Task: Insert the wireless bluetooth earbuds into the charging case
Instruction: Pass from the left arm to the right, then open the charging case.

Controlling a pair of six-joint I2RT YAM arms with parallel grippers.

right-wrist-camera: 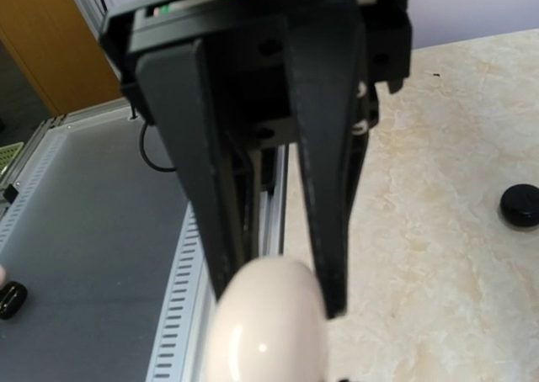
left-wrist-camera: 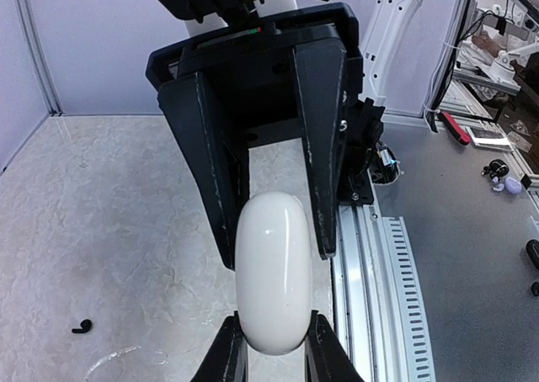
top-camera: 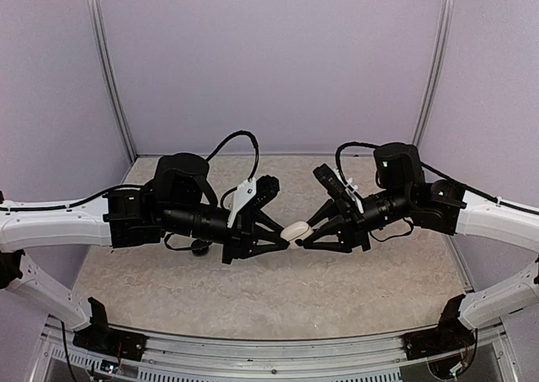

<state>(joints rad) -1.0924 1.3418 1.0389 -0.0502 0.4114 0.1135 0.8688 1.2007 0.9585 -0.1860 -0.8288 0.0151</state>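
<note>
One charging case (left-wrist-camera: 271,273) is glossy white, smooth, pebble-shaped.

Soft, even light from overhead fills the top view. The pale walls (top-camera: 278,62) are bright with a faint lilac tint, and the metal posts (top-camera: 109,71) curve slightly near the frame's sides. Shadows on the table (top-camera: 278,289) are faint and soft-edged.

The left wrist view is crisp. The white case (left-wrist-camera: 271,281) carries a small bright highlight near its upper end and a dull sheen along one side, and the table's marbling is clear.

The right wrist view is soft. Close to the lens, the case (right-wrist-camera: 268,323) is blurred and creamy. The black fingers (right-wrist-camera: 324,146) behind it are smeared at their edges, and the tabletop at right is washed pale.
</note>
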